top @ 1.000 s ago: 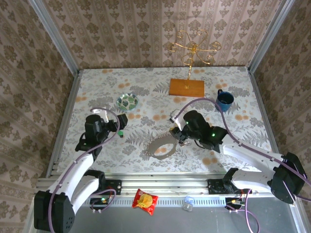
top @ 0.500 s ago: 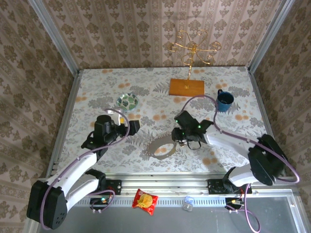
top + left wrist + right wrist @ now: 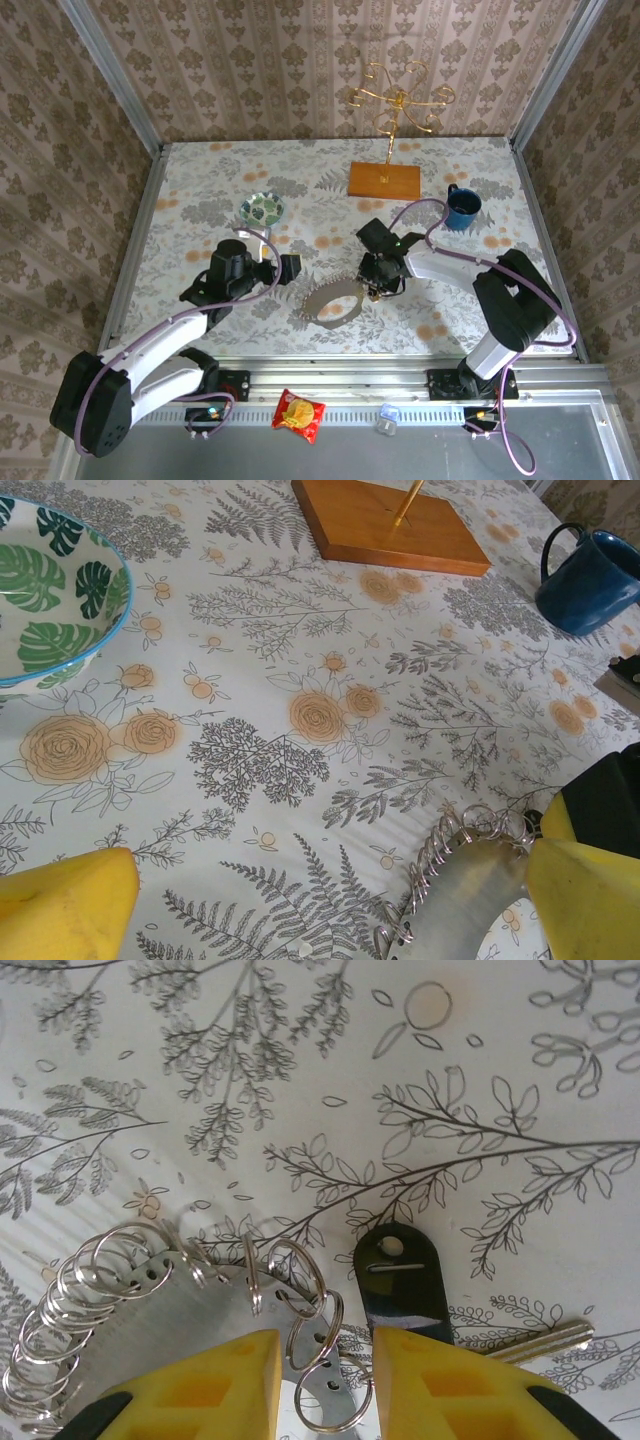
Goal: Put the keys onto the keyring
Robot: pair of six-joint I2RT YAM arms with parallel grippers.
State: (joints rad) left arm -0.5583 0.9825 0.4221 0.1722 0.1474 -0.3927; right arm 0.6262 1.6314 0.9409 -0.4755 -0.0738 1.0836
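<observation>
Lying toward the counter's (image 3: 480, 1080) front edge, the keyring (image 3: 190, 1330) is a grey crescent edged with rings. At its 2 o'clock the right pincer (image 3: 328, 1360) straddles that ringed edge, half-closed; whether it grips, I cannot tell. A black-headed key (image 3: 400, 1280) lies just beyond. At 10 o'clock, the left pincer (image 3: 325, 875) gapes wide and empty.

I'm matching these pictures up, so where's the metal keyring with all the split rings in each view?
Top external: the keyring lies just below the picture's centre, on the floral tablecloth.
Left wrist: the keyring is at the bottom right, split rings along its upper-left edge.
Right wrist: the keyring is at the bottom left, with a black-headed key just right of it.
Shared landmark: the blue mug, up and right of the keyring in the top external and left wrist views.
</observation>
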